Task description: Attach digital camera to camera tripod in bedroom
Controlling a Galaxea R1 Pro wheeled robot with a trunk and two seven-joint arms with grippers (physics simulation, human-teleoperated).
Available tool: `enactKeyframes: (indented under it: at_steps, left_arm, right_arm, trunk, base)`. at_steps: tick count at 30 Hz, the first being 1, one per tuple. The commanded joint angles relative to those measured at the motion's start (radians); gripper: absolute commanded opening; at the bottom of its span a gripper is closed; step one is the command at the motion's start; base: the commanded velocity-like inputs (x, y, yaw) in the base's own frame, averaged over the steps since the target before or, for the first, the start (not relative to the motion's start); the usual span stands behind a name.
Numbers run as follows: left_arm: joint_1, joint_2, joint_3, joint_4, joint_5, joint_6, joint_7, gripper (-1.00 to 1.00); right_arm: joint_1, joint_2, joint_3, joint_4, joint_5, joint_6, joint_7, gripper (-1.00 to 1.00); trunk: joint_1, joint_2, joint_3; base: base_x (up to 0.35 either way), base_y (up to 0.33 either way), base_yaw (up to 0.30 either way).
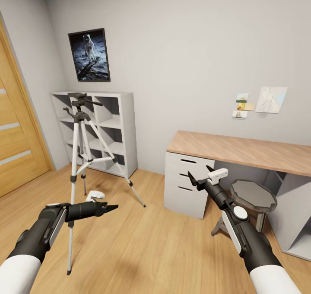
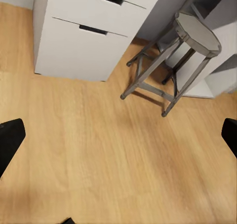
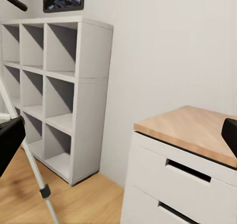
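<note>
The camera tripod (image 1: 82,149) stands on the wood floor at the left, in front of the white cube shelf, with thin silver legs and a dark head with a pan handle (image 1: 81,100). One of its legs (image 3: 37,177) crosses the right wrist view. The digital camera is out of view. My left gripper (image 1: 111,207) hangs open and empty low beside the tripod's front leg, pointing right; its fingertips (image 2: 10,137) sit far apart over bare floor. Raised in front of the desk drawers, my right gripper (image 1: 199,174) is open and empty too, its fingertips (image 3: 10,142) wide.
The white cube shelf (image 1: 125,125) and astronaut poster (image 1: 89,55) are behind the tripod. An oak door (image 1: 17,142) is at the far left. At the right are a wood-topped desk (image 1: 242,149), its white drawers (image 1: 185,188) and a grey octagonal stool (image 1: 252,194).
</note>
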Motion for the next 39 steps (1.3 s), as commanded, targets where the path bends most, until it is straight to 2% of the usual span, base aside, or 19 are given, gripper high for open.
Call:
enactKeyframes:
  at_steps: [1, 5, 6, 9, 15, 23, 39]
  left_arm:
    - [-0.001, 0.0, 0.001, -0.006, 0.001, 0.009, -0.004, 1.0]
    - [-0.001, -0.001, 0.0, -0.029, 0.001, 0.01, -0.019, 1.0]
    - [-0.001, -0.001, -0.001, -0.036, 0.001, 0.01, -0.039, 1.0]
    - [-0.001, -0.001, -0.001, -0.037, 0.001, 0.01, -0.066, 1.0]
    - [-0.001, -0.002, 0.0, -0.042, 0.001, 0.011, -0.083, 1.0]
    - [-0.001, -0.002, 0.001, -0.098, 0.001, 0.015, -0.086, 1.0]
    - [-0.001, -0.001, 0.003, -0.134, 0.001, 0.015, -0.085, 1.0]
  right_arm:
    - [-0.001, 0.0, -0.001, 0.001, -0.002, -0.008, 0.005, 1.0]
    - [-0.001, 0.0, -0.001, 0.009, -0.002, -0.03, 0.005, 1.0]
    - [-0.001, 0.0, -0.001, 0.012, -0.002, -0.215, 0.006, 1.0]
    - [-0.001, 0.0, 0.0, 0.018, -0.002, -0.216, 0.006, 1.0]
    - [-0.001, 0.0, 0.0, 0.022, -0.002, -0.217, 0.005, 1.0]
    - [-0.001, 0.0, 0.002, 0.053, -0.001, -0.222, 0.003, 1.0]
    - [-0.001, 0.001, 0.008, 0.102, -0.001, -0.225, 0.003, 1.0]
  trunk:
    - [0.004, -0.008, -0.004]
    - [0.019, -0.036, -0.017]
    - [0.023, -0.043, -0.02]
    - [0.035, -0.064, -0.029]
    - [0.058, -0.106, -0.048]
    - [0.088, -0.162, -0.073]
    - [0.15, -0.274, -0.123]
  base:
    - [0.0, 0.0, 0.0]
    - [0.0, 0.0, 0.0]
    - [0.0, 0.0, 0.0]
    - [0.0, 0.0, 0.0]
    - [0.0, 0.0, 0.0]
    - [0.0, 0.0, 0.0]
    - [0.0, 0.0, 0.0]
